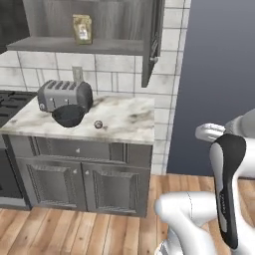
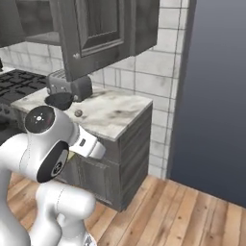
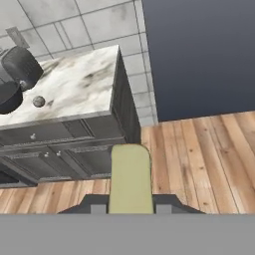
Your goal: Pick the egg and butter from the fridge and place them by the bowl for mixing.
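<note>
While hand-view only — butter (image 3: 130,177) in pincer (image 3: 130,209)

No text or label can be read anywhere.

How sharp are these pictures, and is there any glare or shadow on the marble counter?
Left base view: soft, low-detail render; the small brownish-grey egg is a blurry dot on the marble counter, with no glare and faint shadow under the dark round bowl. Hand view: the pale yellow butter block looks flat and evenly lit.
</note>
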